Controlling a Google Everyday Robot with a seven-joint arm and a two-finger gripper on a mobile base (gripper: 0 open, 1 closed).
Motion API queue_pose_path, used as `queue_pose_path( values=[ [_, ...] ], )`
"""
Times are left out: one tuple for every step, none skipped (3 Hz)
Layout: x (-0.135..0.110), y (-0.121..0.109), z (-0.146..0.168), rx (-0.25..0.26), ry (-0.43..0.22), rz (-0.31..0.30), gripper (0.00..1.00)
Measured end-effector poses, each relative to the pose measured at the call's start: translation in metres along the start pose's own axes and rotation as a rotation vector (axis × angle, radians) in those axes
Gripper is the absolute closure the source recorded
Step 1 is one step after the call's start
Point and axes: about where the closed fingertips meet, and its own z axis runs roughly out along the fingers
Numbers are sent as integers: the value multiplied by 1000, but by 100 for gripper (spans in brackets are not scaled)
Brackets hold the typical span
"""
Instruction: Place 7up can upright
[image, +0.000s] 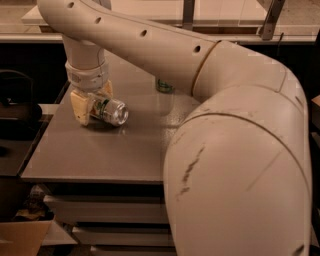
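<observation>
The 7up can (113, 111), silver-white with green marks, lies on its side on the grey table (100, 155), its silver top pointing to the front right. My gripper (92, 102) has come down over the can's rear end. It is open, with one tan finger (80, 109) on the can's left and the other behind it. The can rests on the table.
An all-green can (164, 86) stands upright further back on the table, mostly hidden behind my arm. My large white arm (235, 150) fills the right half of the view. The table's left edge is close to the gripper. Drawers sit below the table's front edge.
</observation>
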Motion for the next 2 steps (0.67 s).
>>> queue_pose_path(
  values=[
    [3,2,3,-12,14,2,61],
    [3,2,0,-12,14,2,85]
  ],
)
